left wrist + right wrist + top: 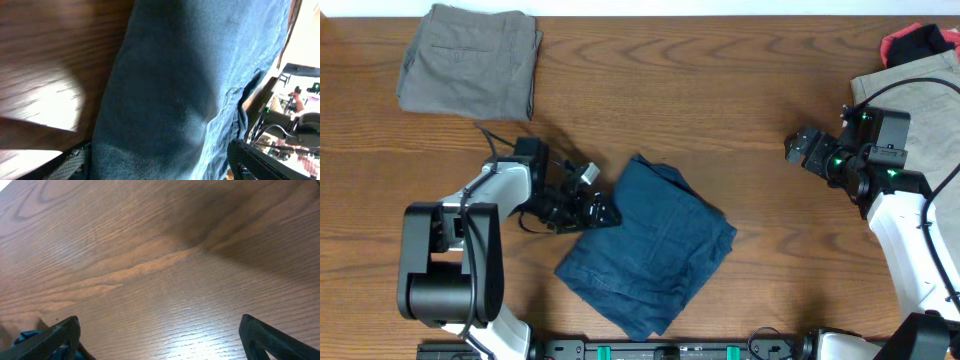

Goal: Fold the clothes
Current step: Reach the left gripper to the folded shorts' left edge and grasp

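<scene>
A dark navy blue pair of shorts (pixel 650 255) is laid folded on the wood-grain tabletop (pixel 720 90), near its front edge and turned at an angle. A grey-olive pair (pixel 470 60), folded with a back pocket uppermost, is seen well apart from the navy pair, toward the far left corner. A beige pair (pixel 920 110) is spread at the right edge, far to the right of the navy pair, and a red and black bundle (pixel 920 40), possibly more clothing, is seen just beyond it.

The left end effector (pixel 598 208) is set low at the navy pair's left edge, its arm bent back toward the front left. Its fingers (pixel 260 162) are spread wide and released. Blue cloth fills the left wrist view between them, and whether it is touched cannot be told. The right end effector (pixel 796 149) is poised over bare wood to the right of the navy pair, also released, fingers (pixel 55 337) wide apart, with its arm reaching in above the beige pair.
</scene>
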### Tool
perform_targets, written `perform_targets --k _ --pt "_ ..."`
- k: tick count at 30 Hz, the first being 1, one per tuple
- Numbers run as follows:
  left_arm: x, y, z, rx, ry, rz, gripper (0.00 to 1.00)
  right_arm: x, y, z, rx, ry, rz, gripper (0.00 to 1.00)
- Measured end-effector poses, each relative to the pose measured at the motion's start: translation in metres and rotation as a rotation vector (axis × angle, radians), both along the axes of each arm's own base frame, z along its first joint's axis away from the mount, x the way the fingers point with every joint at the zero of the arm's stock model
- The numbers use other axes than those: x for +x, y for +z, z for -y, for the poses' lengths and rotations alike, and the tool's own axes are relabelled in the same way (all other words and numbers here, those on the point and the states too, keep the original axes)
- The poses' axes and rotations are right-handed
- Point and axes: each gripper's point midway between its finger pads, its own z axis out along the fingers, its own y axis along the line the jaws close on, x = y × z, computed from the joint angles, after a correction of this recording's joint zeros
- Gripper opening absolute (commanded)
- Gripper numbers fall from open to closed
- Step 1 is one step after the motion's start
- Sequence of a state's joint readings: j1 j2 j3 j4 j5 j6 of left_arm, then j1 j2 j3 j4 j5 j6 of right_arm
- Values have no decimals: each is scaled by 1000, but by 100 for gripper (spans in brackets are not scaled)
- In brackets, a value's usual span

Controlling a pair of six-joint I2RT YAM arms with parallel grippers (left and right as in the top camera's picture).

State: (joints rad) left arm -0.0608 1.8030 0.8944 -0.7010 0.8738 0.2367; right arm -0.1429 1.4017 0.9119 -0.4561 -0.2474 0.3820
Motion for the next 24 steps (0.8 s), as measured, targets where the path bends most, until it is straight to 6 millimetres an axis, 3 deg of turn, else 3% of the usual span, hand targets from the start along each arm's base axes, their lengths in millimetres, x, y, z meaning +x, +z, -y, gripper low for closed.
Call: perform_targets --k 11,19,24 --pt "-3 0 14 -7 -53 27 87 0 0 0 0 0 0 99" --pt "29 -4 9 75 48 106 86 0 0 0 0 0 0 99" --pt "33 -7 6 119 88 88 74 0 0 0 0 0 0 99"
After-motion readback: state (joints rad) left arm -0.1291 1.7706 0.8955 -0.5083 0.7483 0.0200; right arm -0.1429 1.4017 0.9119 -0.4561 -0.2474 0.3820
